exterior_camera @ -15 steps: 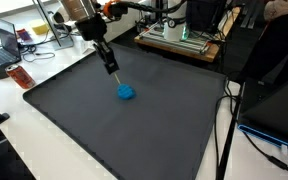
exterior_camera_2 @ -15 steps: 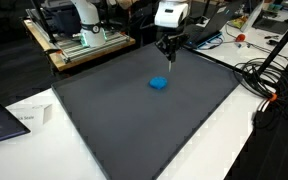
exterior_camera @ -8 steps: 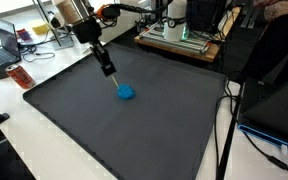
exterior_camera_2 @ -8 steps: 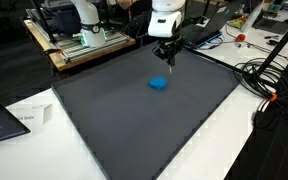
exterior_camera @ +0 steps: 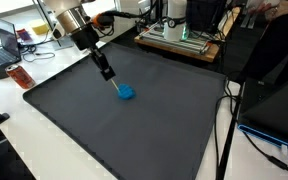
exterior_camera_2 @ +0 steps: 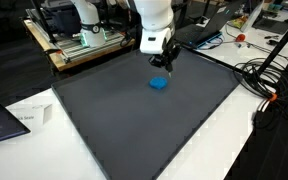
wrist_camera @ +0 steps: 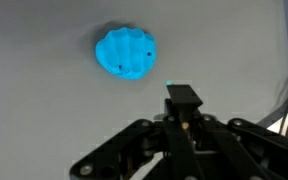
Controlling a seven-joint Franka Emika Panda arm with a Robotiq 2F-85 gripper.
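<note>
Blue lump (wrist_camera: 125, 53): soft, matt, dimpled, putty-like. Mat (exterior_camera: 134, 130): dark grey, matt, smooth. Gripper (wrist_camera: 182, 97): black matt plastic. Tabletop (exterior_camera_2: 134, 165) edge: white, smooth.

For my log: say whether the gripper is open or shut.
Shut: in the wrist view the gripper shows no gap, clear of the blue lump.
</note>
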